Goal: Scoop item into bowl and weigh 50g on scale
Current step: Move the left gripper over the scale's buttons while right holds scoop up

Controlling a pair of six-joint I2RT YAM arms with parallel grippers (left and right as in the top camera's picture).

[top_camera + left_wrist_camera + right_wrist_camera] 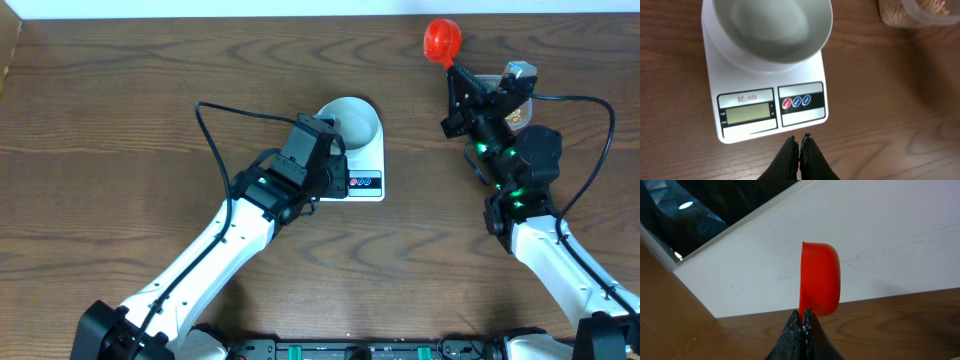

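- Beans [935,4] are all sitting in the clear tub [918,18] on the robot's right side of the table [120,120]. From overhead the right arm covers most of it, so only a bit of tan [518,116] peeks out.
- The bowl [816,44] is parked on the far half of the scale [805,131], pale and smooth inside. The tub is well off to one side of it, not touching.
- The scale's near end faces the left arm: a grey LCD [747,112] with "SF-400" printed over it, but no reading can be made out on it. Next to it is a row of round buttons [796,101], one red and the others blue.
- The left gripper [800,144] hangs above the left part of the scale, with its fingers pressed together on nothing.
- The right gripper [803,316] has its fingers squeezed tight on the bottom end of the red scoop [820,277].
- That scoop [442,38] is up near the table's far edge, past the tub. In the right wrist view it's turned on its side against the white wall [890,240].
- Can't tell from either angle whether the scoop has anything in it.
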